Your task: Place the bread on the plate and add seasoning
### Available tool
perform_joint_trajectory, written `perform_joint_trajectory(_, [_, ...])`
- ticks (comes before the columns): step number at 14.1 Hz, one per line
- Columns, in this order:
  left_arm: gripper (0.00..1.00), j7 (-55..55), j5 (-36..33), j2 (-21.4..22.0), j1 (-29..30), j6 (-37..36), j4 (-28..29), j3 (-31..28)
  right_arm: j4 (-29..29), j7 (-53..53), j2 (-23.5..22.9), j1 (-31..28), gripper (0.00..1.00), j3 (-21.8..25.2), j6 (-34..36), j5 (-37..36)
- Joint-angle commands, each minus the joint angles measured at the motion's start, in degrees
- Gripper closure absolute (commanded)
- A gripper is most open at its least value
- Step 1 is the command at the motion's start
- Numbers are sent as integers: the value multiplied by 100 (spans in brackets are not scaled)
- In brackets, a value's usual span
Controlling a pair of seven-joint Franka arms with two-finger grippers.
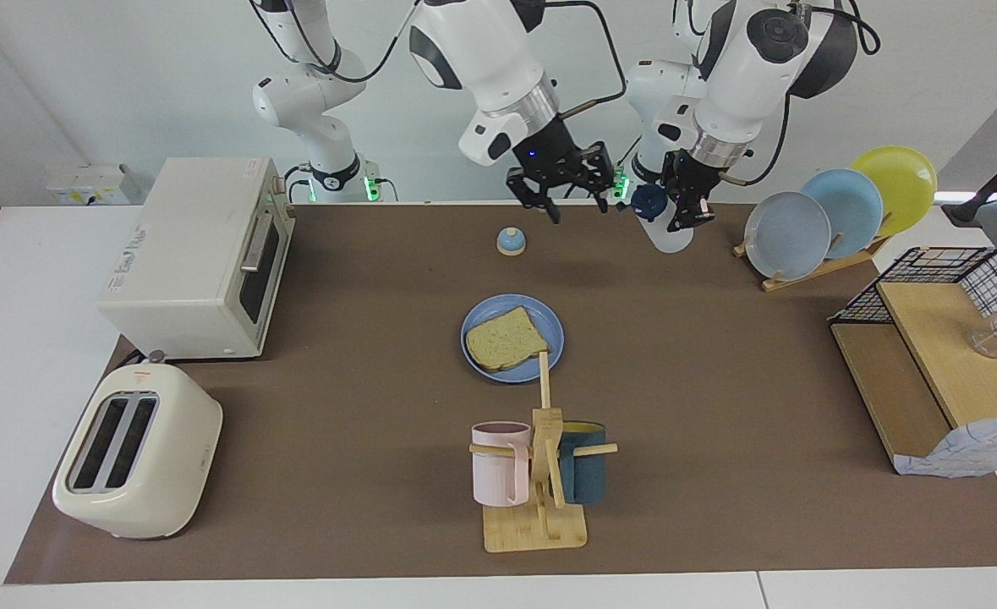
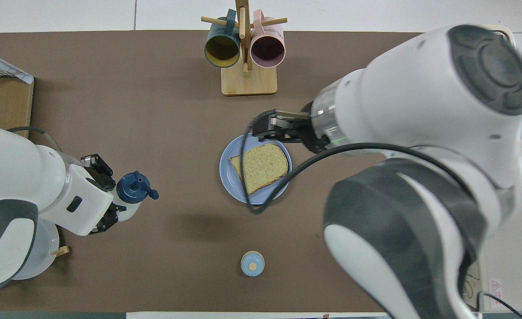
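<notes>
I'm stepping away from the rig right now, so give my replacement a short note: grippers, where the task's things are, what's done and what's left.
Left gripper: shut on the seasoning bottle, held in the air, cap still on, over the mat toward the left arm's end of the table.
Right gripper: open and empty, in the air over the edge of the blue plate.
Bread: lying flat on the blue plate at mid-table, just nearer to the robots than the mug rack.
Done: bread is plated, seasoning is picked up.
Left: bring the bottle over the bread, open it if needed, season, then set it down.
</notes>
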State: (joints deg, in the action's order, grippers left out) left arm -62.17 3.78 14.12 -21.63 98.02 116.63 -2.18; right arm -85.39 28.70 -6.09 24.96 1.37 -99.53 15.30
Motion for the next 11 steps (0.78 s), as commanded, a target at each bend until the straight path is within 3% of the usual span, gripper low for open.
perform_joint_trajectory(1, [100,353,61,126,202,497,211,-11,-31,-985,397,-622,0,-66,853,-824])
perform_joint_trajectory(4, [100,1160,79,91,317,1207,324,-11,250,-1541,442,-1298,0,13,1699,-1144])
perform_joint_trajectory(5, [100,1468,96,91,317,1532,447,-19,181,-1708,450,-1509,0,13,1709,-1144])
perform_joint_trajectory(8, [100,2285,526,-66,404,2762,808,-46,-749,-2218,889,-1793,0,39,1630,-1135])
perform_joint_trajectory(11, [100,3261,694,-418,458,3931,861,-46,-822,-2315,890,-1872,0,92,1499,-1266])
